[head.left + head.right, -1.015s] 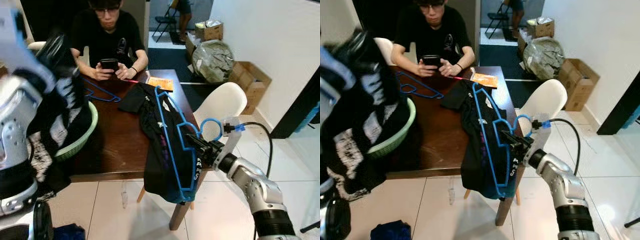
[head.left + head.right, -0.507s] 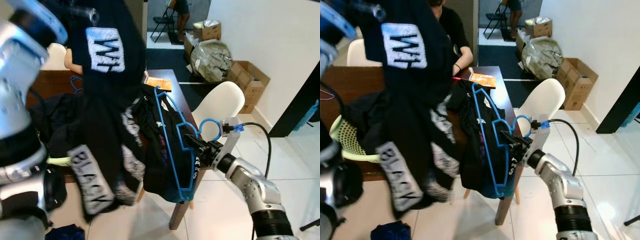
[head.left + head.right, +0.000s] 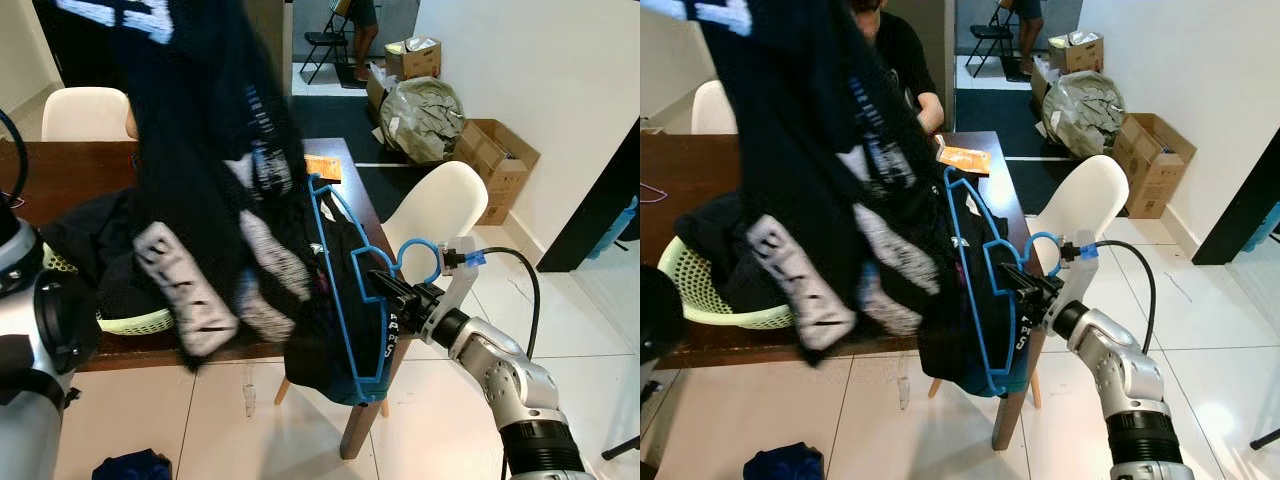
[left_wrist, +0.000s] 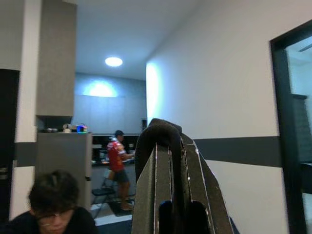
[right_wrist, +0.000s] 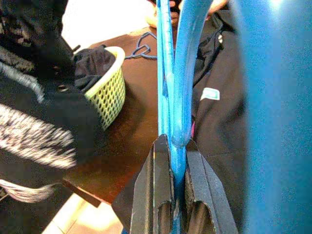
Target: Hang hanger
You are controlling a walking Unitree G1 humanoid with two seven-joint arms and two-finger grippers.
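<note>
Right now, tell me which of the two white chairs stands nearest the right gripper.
The white chair at the table's right end, just behind the right gripper that clamps the blue hanger. The other white chair stands far off beyond the table's back edge.

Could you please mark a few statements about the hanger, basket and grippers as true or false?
1. The right gripper is shut on the blue hanger. True.
2. The basket is red. False: it is pale green.
3. A dark shirt drapes over the table corner behind the hanger. True.
4. The chair beside the table is black. False: it is white.
5. The hanger lies flat on the floor. False: it is held upright.
</note>
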